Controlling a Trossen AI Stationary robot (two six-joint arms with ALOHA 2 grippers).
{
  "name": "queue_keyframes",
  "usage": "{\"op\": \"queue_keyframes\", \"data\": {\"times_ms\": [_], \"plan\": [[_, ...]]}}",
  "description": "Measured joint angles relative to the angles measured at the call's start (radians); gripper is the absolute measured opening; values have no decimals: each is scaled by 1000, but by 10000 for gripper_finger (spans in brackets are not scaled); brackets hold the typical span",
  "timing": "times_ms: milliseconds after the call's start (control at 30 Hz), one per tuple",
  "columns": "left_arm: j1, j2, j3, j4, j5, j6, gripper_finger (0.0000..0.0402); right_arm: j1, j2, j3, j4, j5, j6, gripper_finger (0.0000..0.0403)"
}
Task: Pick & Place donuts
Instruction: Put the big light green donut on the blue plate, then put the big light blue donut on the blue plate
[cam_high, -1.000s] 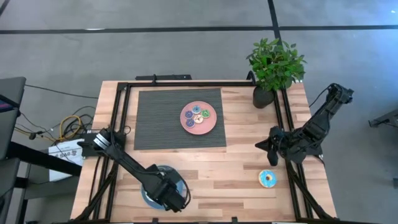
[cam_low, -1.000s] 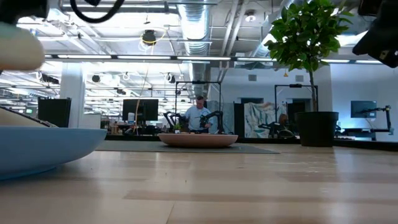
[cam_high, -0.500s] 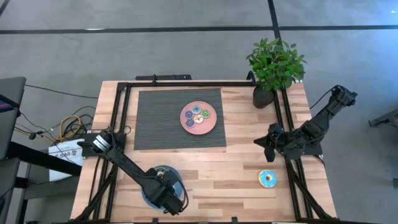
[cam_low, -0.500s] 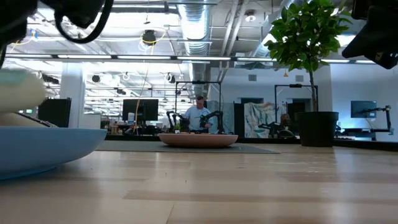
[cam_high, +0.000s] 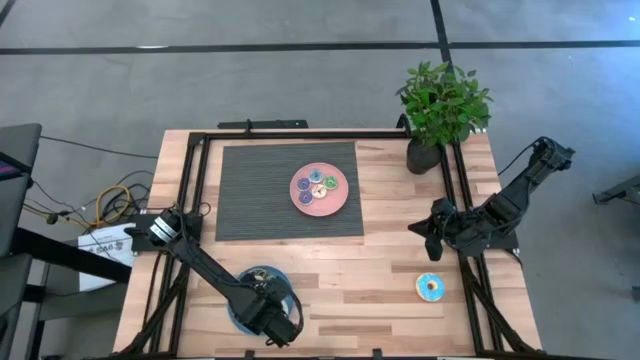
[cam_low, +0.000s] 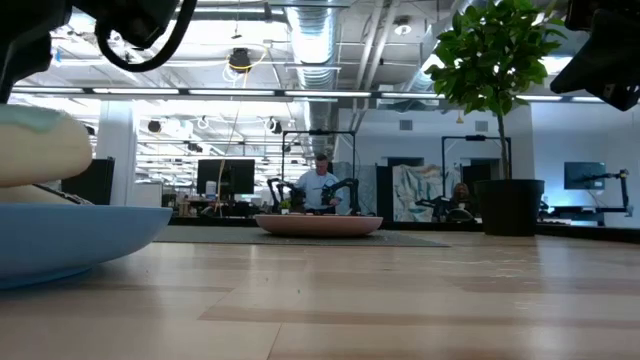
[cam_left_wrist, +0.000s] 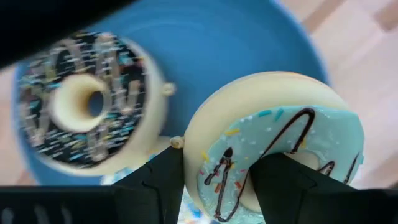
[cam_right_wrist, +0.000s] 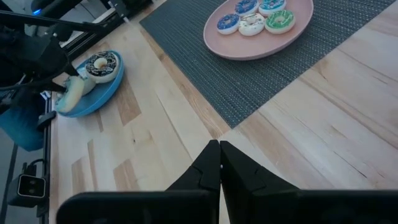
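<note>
1. Light-blue iced donut (cam_left_wrist: 273, 155) sat clamped between the left claw (cam_left_wrist: 214, 177) fingers, just over the blue plate (cam_left_wrist: 205, 50) at the worktop's near-left edge; judged mid-placement onto that plate.
2. One dark sprinkled donut (cam_left_wrist: 90, 106) already lay on the blue plate, beside the held one.
3. Count: three donuts at the blue plate; about five small ones on the pink plate (cam_high: 319, 189), right of centre on the grey mat (cam_high: 289, 190); one blue donut (cam_high: 431, 287) loose, near right.
4. Right claw (cam_right_wrist: 219, 163) hovered over the worktop's right side, fingers together, empty; judged waiting.
5. One potted plant (cam_high: 440, 105), far right corner.
</note>
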Motion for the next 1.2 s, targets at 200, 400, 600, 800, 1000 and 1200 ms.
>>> {"op": "queue_keyframes", "data": {"times_ms": [200,400,600,800,1000,1200], "plan": [[0,0,0,-38,1,-27,184,0,0,0,0,-1,-2,0],[0,0,0,-42,8,-28,224,0,0,0,-1,-24,-26,0],[5,0,0,-48,22,-28,250,0,0,0,-2,-48,-28,0],[14,0,39,-70,40,-27,251,0,0,0,-2,-50,-29,0],[13,-1,132,-188,14,-27,252,0,0,0,-2,-50,-29,0],[13,-1,259,-314,-28,-92,252,0,0,0,-2,-51,-27,0]]}}
